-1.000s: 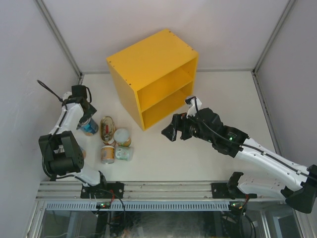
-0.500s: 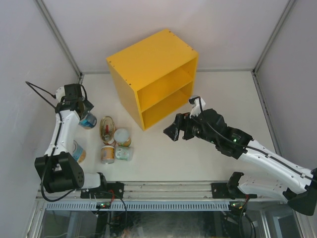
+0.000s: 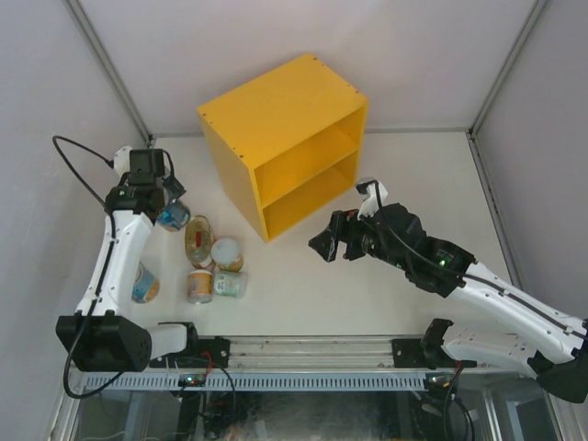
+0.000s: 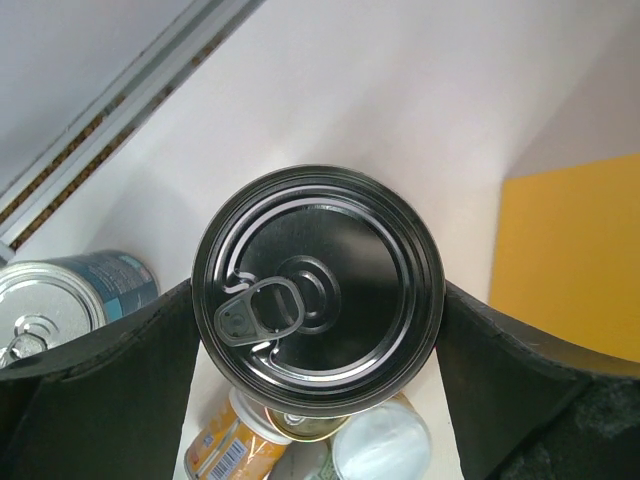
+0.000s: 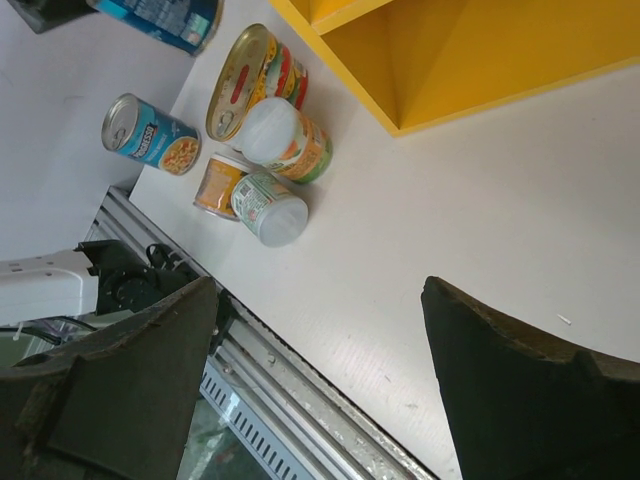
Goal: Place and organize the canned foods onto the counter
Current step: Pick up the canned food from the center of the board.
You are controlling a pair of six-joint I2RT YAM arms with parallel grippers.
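Jaws of my left gripper squeeze a blue can; right gripper's are apart, empty. Next I should carry it onto the yellow counter.

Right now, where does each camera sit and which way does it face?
Top external: fixed above and behind the arm bases, looking down on the table, counter and both arms.
Left wrist: on the left gripper, facing down onto the held can lid; its fingers show.
Right wrist: on the open right gripper, facing the cluster of cans; its fingers show.
Shared: all three see the lone blue can.
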